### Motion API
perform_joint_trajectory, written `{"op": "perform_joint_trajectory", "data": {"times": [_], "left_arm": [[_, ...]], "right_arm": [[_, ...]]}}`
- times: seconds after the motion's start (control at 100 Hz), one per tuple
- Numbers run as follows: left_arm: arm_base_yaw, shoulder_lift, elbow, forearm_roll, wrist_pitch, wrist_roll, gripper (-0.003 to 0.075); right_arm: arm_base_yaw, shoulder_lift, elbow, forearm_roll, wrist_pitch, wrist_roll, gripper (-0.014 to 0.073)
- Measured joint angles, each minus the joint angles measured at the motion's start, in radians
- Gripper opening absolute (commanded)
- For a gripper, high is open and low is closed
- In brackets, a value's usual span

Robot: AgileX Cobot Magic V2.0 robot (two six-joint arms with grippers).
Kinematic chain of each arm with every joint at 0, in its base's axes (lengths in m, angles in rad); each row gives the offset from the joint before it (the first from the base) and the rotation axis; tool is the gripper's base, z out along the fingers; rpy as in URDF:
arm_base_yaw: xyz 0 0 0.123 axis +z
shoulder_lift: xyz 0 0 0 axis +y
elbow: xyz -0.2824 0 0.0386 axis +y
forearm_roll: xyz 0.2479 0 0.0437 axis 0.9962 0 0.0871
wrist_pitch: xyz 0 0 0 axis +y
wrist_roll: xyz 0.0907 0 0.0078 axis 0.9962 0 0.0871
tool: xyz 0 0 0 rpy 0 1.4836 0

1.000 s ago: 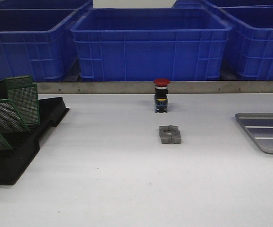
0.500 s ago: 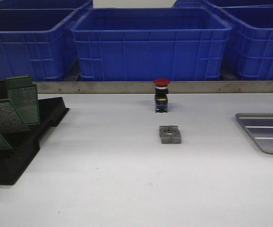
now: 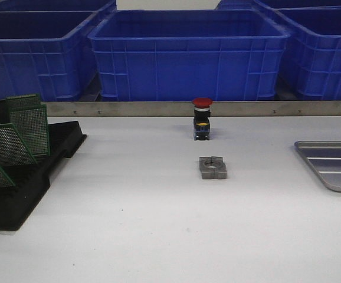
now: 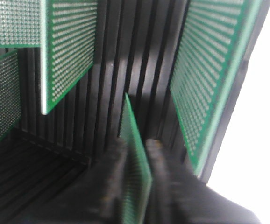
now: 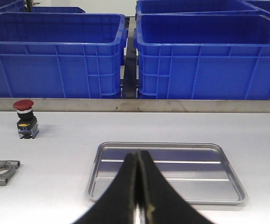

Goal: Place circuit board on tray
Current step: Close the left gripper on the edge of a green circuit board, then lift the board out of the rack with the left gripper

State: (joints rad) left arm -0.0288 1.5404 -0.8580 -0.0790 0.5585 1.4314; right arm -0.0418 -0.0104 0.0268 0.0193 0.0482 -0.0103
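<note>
**Left jaws closing on a board in the rack, tray still bare**

Nothing on the tabletop (image 3: 158, 224) has moved since the earlier front pictures; every item lies in the same place as before.

From the front, a black slotted rack (image 3: 17, 194) stands at the left and holds green circuit boards (image 3: 30, 128) upright or leaning. A red push button (image 3: 202, 118) stands in the middle, and a grey metal clamp (image 3: 212, 167) lies just in front of it. The tray (image 3: 333, 165) is at the right edge, with only bare metal visible on it. Blue bins (image 3: 188, 53) stand behind the tabletop. No arm shows in this view.

At the left wrist, the left gripper (image 4: 136, 182) is closing its jaws on the edge of one thin circuit board (image 4: 134, 140), which still stands in the rack among the other boards.

At the right wrist, the right gripper (image 5: 138, 186) has its jaws pressed together with nothing between them, and it hangs in front of the tray (image 5: 165, 198).
</note>
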Motion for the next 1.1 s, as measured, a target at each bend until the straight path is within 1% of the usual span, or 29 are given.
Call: {"op": "perform_joint_trajectory", "data": {"times": [0.44, 0.58, 0.78, 0.92, 1.1], "left_arm": [[0.0, -0.018, -0.01, 0.03, 0.004, 0.006, -0.002], [0.0, -0.086, -0.01, 0.03, 0.034, 0.003, -0.002], [0.0, -0.24, -0.01, 0.015, 0.08, 0.003, -0.002], [0.0, -0.36, -0.01, -0.07, 0.155, 0.003, -0.002], [0.0, -0.481, -0.01, -0.303, 0.209, 0.003, -0.002]], "right_arm": [[0.0, 0.0, 0.0, 0.0, 0.0, 0.0, -0.0113], [0.0, 0.0, 0.0, 0.0, 0.0, 0.0, -0.0113], [0.0, 0.0, 0.0, 0.0, 0.0, 0.0, -0.0113], [0.0, 0.0, 0.0, 0.0, 0.0, 0.0, -0.0113], [0.0, 0.0, 0.0, 0.0, 0.0, 0.0, -0.0113]]}}
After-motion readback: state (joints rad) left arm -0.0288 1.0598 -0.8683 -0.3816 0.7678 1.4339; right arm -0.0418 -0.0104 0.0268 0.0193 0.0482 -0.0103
